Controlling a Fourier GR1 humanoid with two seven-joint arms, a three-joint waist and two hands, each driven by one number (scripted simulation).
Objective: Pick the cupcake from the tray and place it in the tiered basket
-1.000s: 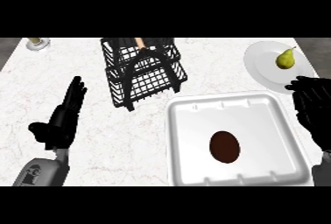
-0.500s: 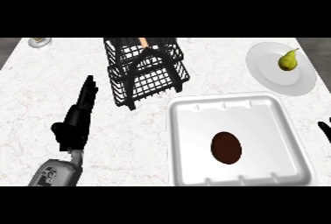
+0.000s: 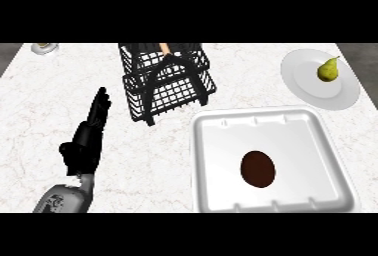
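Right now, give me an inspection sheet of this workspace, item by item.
Surface: white marbled counter.
Job's things: brown cupcake lies in the white tray; black wire tiered basket stands behind the tray.
Clutter: pear on a white plate at far right; small round object at far left corner.
Hands: left hand open, fingers straight, left of the basket; right hand not in view.
Cables: nothing seen.
Surroundings: nothing seen.

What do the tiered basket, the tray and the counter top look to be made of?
The black tiered wire basket looks like coated metal: thin bars in an open grid. The white square tray seems moulded plastic or foam, with a smooth matte rim. The pale counter top resembles marble, faintly veined.
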